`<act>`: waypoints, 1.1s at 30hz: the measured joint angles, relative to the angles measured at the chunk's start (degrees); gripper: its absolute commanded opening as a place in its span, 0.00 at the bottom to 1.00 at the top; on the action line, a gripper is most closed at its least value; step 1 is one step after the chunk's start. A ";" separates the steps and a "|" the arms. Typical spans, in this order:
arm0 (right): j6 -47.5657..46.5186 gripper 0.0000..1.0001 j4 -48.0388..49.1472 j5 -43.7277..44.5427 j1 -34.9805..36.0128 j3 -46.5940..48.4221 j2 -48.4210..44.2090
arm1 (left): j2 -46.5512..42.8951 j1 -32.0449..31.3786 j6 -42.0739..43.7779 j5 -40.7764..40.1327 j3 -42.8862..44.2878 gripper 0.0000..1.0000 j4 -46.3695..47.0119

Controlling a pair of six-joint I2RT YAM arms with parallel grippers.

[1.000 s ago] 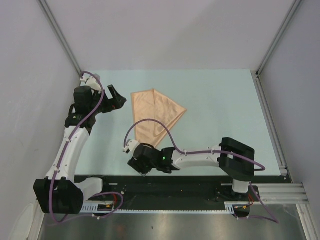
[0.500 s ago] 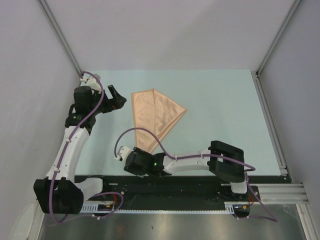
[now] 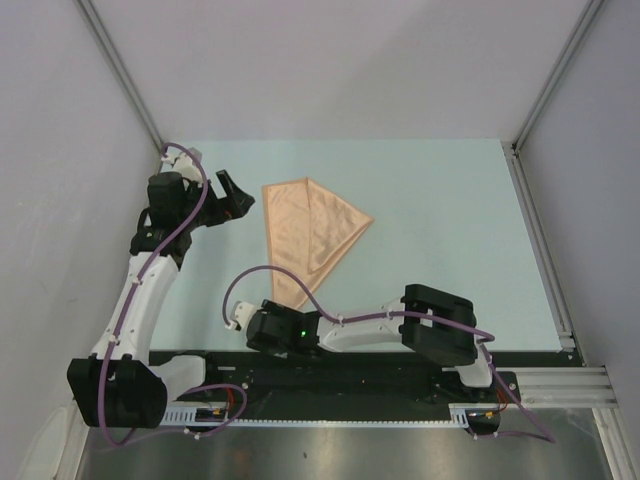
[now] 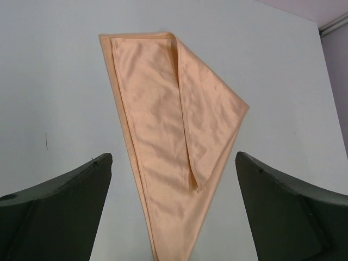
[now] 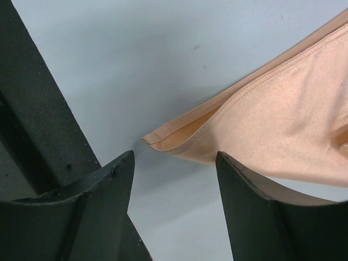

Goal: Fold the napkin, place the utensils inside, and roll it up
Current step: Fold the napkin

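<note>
The napkin lies flat on the desk, folded into a long triangle. Its broad end is toward the far side and its narrow tip points back at the arm bases. From the left wrist camera I can see 1 flap folded over the main layer, its seam running down the middle. The very bottom tip of the cloth is cut off by the lower edge of that view.

My left end effector sits just beside the napkin's far left corner, apart from it. Its fingers are spread as wide as they go and hold nothing.

My right end effector is low at the napkin's near tip. In the top view its fingers are hidden under the wrist housing and a loop of purple cable, and the cloth's point disappears beneath them. The right wrist camera shows both fingers partly apart, with the hemmed, layered corner of the napkin just beyond the gap between them. Nothing is gripped. I cannot tell whether either finger touches the cloth. The rest of the napkin runs off the right side of that view.
</note>
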 measured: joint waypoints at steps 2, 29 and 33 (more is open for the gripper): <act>-0.31 0.66 0.31 0.07 -0.22 0.00 0.13 | 0.00 0.00 -0.02 0.02 0.00 1.00 0.00; -1.51 0.46 4.92 -2.56 -1.88 0.02 1.51 | 0.00 0.00 -0.50 0.61 -0.13 1.00 0.83; -1.49 0.35 5.70 -3.30 -2.40 0.02 1.97 | 0.00 0.00 -0.50 0.63 -0.24 1.00 0.85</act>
